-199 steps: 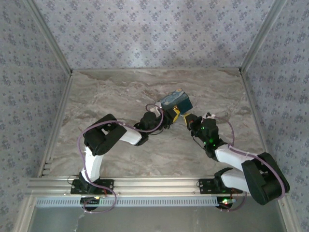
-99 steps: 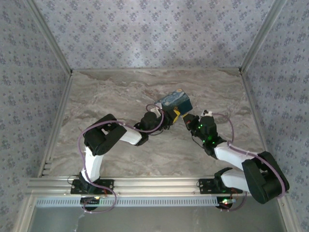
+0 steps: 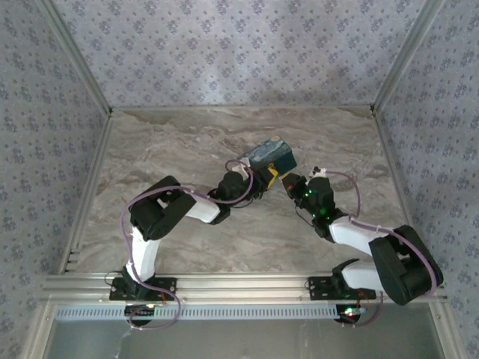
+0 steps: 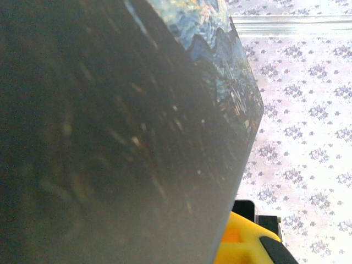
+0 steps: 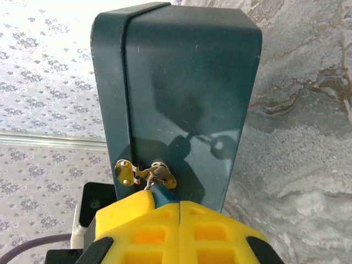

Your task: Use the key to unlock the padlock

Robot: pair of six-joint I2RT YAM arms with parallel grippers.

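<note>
The right arm (image 3: 358,235) has edged left toward the starry-night tin (image 3: 271,155), its padlock clamped by the left hand (image 3: 258,183); its clenched right hand (image 5: 179,204) touches the tiny, stiff, slippery padlock (image 5: 160,175) on the hasp (image 5: 127,171), likely best pinched by its body.

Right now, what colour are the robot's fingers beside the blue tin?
Bright yellow; the fingers show best in the right wrist view.

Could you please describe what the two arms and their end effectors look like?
The left arm and right arm have bulky black joints, white links and trailing purple cables. The right end effector has yellow fingers with square recesses; green lights glow behind it.
</note>
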